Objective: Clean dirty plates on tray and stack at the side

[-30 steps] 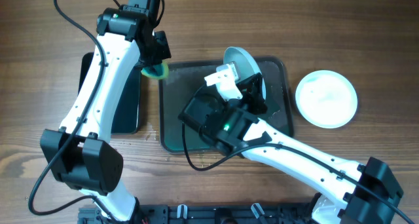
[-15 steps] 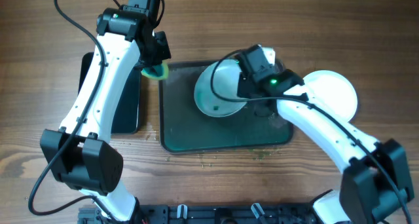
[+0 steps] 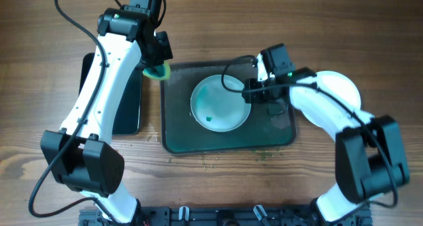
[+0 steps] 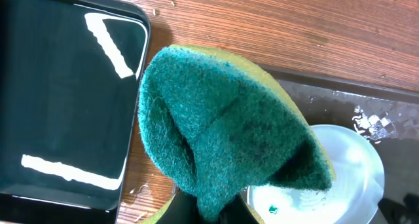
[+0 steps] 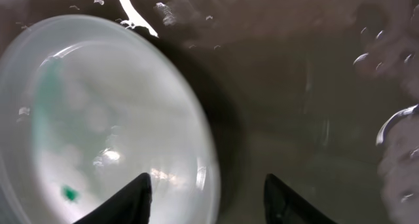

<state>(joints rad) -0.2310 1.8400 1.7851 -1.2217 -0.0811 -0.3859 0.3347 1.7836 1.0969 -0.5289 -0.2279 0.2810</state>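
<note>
Plate [image 3: 220, 104] down flat and face up in the middle of the tray [image 3: 178, 137], no longer tipped up on edge as a second ago, nor half-lowered as half a second ago. Carries a small green spot [image 3: 209, 119] low on its face with a faint green haze beside it, so reads as not yet clean. Just above its rim, the right gripper [image 5: 209, 198] spread wide, one finger over the white face, the other over the wet tray floor; grips nothing and looks to have let go. Over the tray's upper left corner, the left gripper [image 3: 157, 67] clamped on the green sponge [image 4: 222, 119], apart from the plate, exactly as in both earlier views. Points, most likely, to scrubbing as the step in hand: calls for bringing the sponge down and across onto the green mark, perhaps with the right fingers steadying the rim against sliding on the wet surface. Beyond the tray on the right, another white plate [image 3: 340, 86] on the wooden table [image 3: 370, 28], partly under the right arm; cannot tell whether one or a stack. On the left, the small black tray [image 3: 129, 107].
</note>
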